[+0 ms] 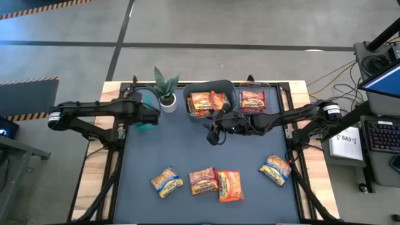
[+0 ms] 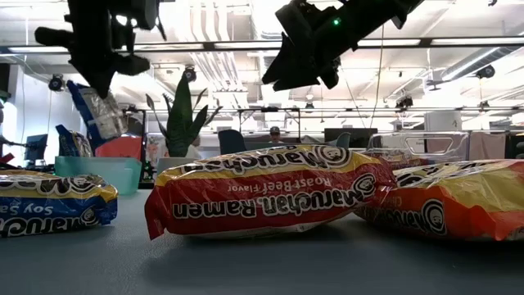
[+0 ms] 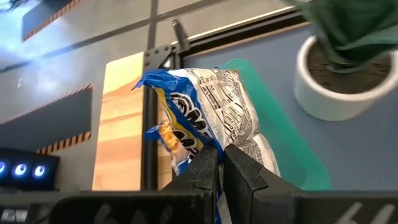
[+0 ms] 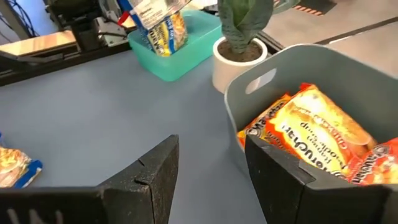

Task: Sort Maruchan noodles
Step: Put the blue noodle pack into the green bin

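Observation:
My left gripper (image 3: 221,167) is shut on a silver-blue-yellow Maruchan packet (image 3: 205,99) and holds it over a teal bin (image 3: 273,124) at the table's far left. My right gripper (image 4: 208,186) hangs open and empty above the table's middle (image 1: 214,134), just in front of a grey bin (image 4: 292,68) that holds orange packets (image 4: 311,124). Red packets (image 1: 252,100) lie right of that bin. On the near part of the table lie two blue-yellow packets (image 1: 167,181) (image 1: 275,169), a red one (image 1: 203,181) and an orange one (image 1: 230,185). My left gripper pinches one end of the packet (image 3: 208,142) between its two fingers, which slant downward from above. In the low view the packet (image 2: 100,115) hangs below the fingers, clear of the teal bin (image 2: 98,172) under it.
A potted green plant (image 1: 165,87) in a white pot stands between the teal bin and the grey bin. Wooden strips (image 1: 100,169) border the dark mat on both sides. Bare mat lies between the bins and the near row of packets.

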`<state>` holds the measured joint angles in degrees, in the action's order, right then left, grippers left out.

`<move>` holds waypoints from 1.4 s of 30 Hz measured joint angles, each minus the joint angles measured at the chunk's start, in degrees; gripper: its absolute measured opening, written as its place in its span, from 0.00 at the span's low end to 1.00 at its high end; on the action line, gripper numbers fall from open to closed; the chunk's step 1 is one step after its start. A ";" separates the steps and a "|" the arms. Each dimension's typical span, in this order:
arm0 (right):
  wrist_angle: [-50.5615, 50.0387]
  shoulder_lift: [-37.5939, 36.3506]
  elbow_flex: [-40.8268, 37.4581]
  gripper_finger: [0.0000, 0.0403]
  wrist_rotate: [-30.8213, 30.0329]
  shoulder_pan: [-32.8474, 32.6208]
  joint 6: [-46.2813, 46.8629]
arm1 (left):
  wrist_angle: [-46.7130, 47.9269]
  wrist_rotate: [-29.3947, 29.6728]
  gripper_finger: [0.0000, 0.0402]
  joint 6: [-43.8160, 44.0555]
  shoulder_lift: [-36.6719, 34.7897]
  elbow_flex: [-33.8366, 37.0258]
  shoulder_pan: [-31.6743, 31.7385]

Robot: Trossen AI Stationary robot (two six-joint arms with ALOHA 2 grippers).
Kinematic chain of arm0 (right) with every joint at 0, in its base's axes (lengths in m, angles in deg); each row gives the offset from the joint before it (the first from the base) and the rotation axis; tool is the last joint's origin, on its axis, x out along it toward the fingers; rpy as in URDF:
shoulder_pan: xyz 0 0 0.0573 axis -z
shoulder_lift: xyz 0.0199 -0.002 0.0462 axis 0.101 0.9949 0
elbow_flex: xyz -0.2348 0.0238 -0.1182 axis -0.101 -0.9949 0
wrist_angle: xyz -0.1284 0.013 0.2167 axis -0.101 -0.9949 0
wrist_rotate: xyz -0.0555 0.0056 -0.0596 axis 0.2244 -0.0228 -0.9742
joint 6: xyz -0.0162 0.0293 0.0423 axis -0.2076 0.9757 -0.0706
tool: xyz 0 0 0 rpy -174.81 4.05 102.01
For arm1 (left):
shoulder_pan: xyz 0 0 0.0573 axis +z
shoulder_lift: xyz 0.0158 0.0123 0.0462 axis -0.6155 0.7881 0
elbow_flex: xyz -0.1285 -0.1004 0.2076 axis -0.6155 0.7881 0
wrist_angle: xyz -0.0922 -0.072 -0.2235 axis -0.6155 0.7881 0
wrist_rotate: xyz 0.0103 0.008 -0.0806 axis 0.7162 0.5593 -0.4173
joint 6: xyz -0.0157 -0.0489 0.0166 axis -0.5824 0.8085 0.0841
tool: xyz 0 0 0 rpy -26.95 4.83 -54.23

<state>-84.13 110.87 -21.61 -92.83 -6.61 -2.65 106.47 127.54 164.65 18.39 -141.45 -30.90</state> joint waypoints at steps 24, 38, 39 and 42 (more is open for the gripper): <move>-0.28 -3.21 -0.02 0.41 0.02 1.60 -4.63 | -5.73 1.78 0.00 -1.36 1.14 5.38 6.72; -0.32 -3.21 -0.02 0.41 0.01 1.62 -4.66 | -6.16 2.68 0.00 -0.62 8.23 5.47 7.11; -0.34 -3.21 -0.02 0.42 0.02 1.62 -4.68 | -6.17 2.68 0.00 -0.46 8.85 5.47 7.32; -0.37 -3.21 -0.02 0.42 0.00 1.62 -4.68 | -6.19 2.68 0.00 0.24 10.91 5.47 8.07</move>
<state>-84.50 107.66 -21.63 -92.83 -5.00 -7.33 100.29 130.23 164.89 29.31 -135.98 -22.83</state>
